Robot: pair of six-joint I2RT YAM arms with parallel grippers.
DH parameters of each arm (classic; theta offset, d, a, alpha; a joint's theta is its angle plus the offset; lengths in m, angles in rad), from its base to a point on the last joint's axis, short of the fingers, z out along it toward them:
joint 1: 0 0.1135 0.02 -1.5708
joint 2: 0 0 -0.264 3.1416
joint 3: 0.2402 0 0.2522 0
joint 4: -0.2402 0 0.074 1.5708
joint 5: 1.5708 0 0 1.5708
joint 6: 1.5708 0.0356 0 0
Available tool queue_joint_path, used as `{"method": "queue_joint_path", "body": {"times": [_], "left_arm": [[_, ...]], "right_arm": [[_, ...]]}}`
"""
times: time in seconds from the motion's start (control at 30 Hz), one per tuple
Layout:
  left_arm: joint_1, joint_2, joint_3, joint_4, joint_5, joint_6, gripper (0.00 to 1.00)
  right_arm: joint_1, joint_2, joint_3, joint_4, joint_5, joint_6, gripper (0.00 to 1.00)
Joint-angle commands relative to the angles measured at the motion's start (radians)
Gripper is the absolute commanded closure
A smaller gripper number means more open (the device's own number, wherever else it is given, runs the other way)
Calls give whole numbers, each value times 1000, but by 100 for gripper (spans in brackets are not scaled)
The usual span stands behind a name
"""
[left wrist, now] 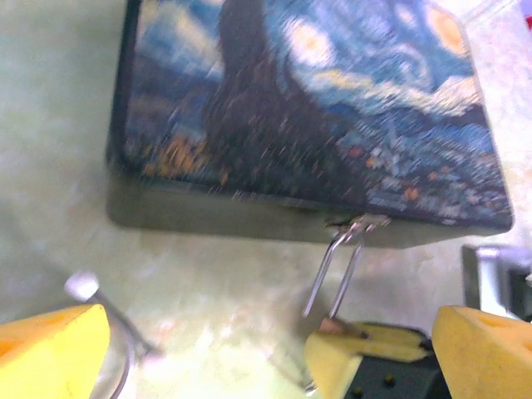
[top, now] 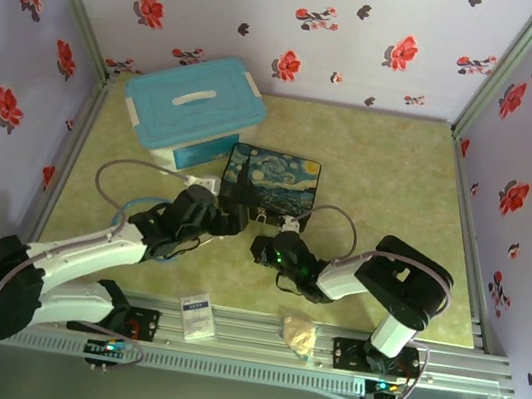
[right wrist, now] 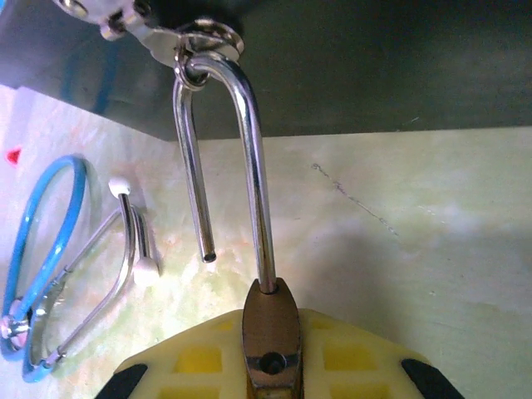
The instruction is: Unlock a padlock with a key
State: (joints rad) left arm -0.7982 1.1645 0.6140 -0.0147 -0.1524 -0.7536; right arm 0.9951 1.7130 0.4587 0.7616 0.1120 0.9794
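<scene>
In the right wrist view the brass padlock sits clamped between my right gripper's yellow pads. Its silver shackle is sprung: one leg stays in the body, and the other hangs free with its end bare. The bend hooks through the hasp ring on the painted dark-blue box. From above, my right gripper is at the box's front edge. My left gripper stands open just to its left. In the left wrist view the padlock hangs from the box. The key is hidden.
A stethoscope with blue tubing and white ear tips lies left of the padlock on the green mat. A teal lidded tub stands behind the box. A white packet and a pale crumpled piece lie by the near rail.
</scene>
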Motion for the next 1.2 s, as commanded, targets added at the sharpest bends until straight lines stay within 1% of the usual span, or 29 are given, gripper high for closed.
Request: {"method": "queue_joint_path", "body": {"times": [0.0,0.07,0.13,0.17,0.23,0.3,0.33,0.4,0.43,0.57,0.7,0.8,0.9,1.07,1.17], "left_arm": [[7,62,111,-4,-39,148,0],[7,123,172,13,-35,229,5],[13,204,229,32,-14,292,13],[18,242,256,36,-2,312,15],[28,321,319,33,31,338,20],[24,383,364,16,35,353,26],[22,414,381,12,35,356,26],[26,463,399,-3,28,357,27],[27,485,404,-9,29,365,31],[25,514,391,-22,26,363,33],[27,517,347,-14,-1,359,34],[26,529,301,34,15,366,35],[26,542,277,48,17,367,37],[26,546,244,47,20,392,42],[27,549,219,63,24,399,42]], "right_arm": [[-3,20,-44,-10,57,99,90],[5,25,-55,4,100,145,88],[14,33,-55,-1,141,185,89],[22,39,-53,3,162,197,89],[37,56,-44,23,197,206,90],[50,69,-34,30,245,224,91],[55,77,-34,38,269,246,92],[67,102,-40,97,300,276,93],[73,117,-40,130,316,285,94],[89,170,2,158,347,299,94],[107,201,21,205,434,310,96],[117,208,41,248,490,268,96],[130,211,66,255,556,266,98],[125,253,71,429,637,193,100],[114,270,75,491,629,169,100]]}}
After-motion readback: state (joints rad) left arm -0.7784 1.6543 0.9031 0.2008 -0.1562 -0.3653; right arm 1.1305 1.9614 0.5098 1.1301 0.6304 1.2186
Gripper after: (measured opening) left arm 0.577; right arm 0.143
